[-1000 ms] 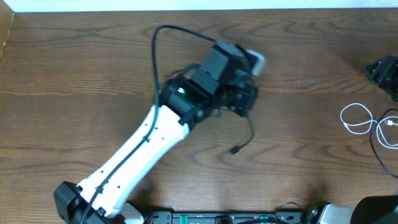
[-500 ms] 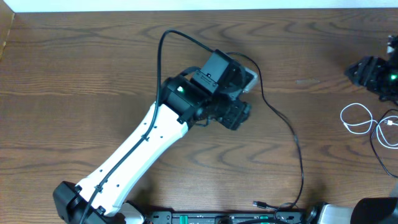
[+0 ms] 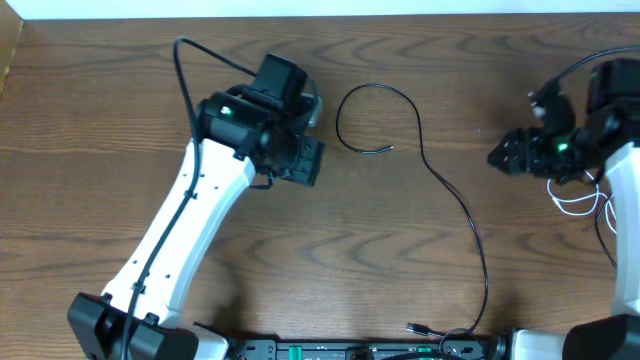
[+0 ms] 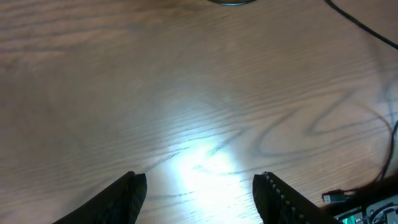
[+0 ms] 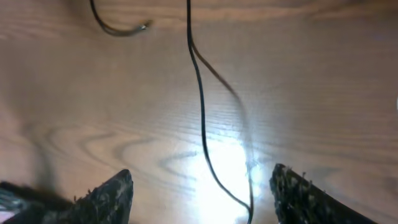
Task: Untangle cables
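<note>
The curled white cable [image 3: 572, 205] is lying just beside the open, empty right pincer [image 5: 202, 193], and the open left pincer [image 4: 200, 190] is sitting well apart from it

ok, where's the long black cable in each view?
Overhead: black cable loops at centre top, then runs down to the bottom edge.
Left wrist: black cable crosses the top-right corner.
Right wrist: black cable runs down the middle.
Shared landmark: its hooked free end.
</note>
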